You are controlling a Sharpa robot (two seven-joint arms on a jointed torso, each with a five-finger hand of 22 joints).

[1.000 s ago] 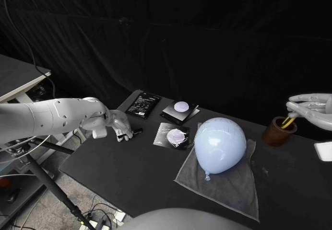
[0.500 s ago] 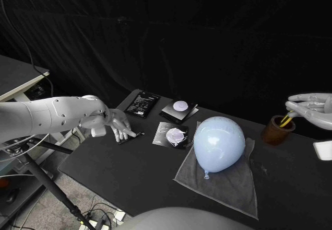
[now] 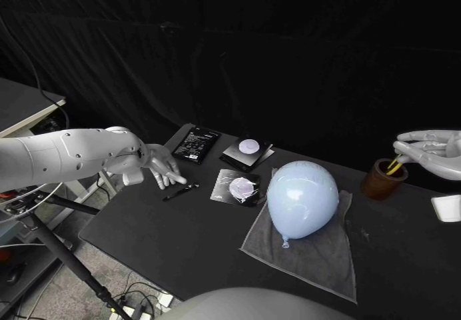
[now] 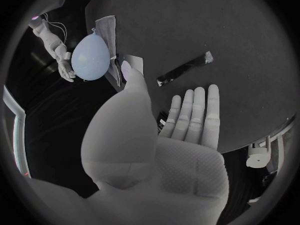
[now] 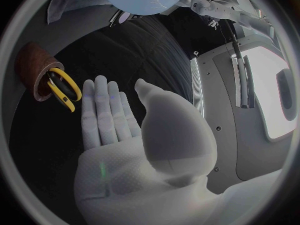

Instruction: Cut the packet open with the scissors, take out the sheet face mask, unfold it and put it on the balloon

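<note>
One balloon (image 3: pixel 302 198) lies on a cloth (image 3: pixel 322 267) between the two hands. The left hand (image 3: pixel 156 165) is spread wide and empty; just off its fingertips lies a dark strip (image 3: pixel 180 192), the packet (image 3: pixel 238 187) past it. The right hand (image 3: pixel 434 155) is flat and empty too, fingers beside the scissors (image 3: pixel 396 167) standing in a cup (image 3: pixel 382 188).

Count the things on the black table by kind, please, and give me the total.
Balloon: 1
Grey cloth: 1
Brown cup: 1
Scissors: 1
Dark packets: 4
Thin dark strip: 1
Total: 9
The white thing at the right edge seems off the table: uncounted.
</note>
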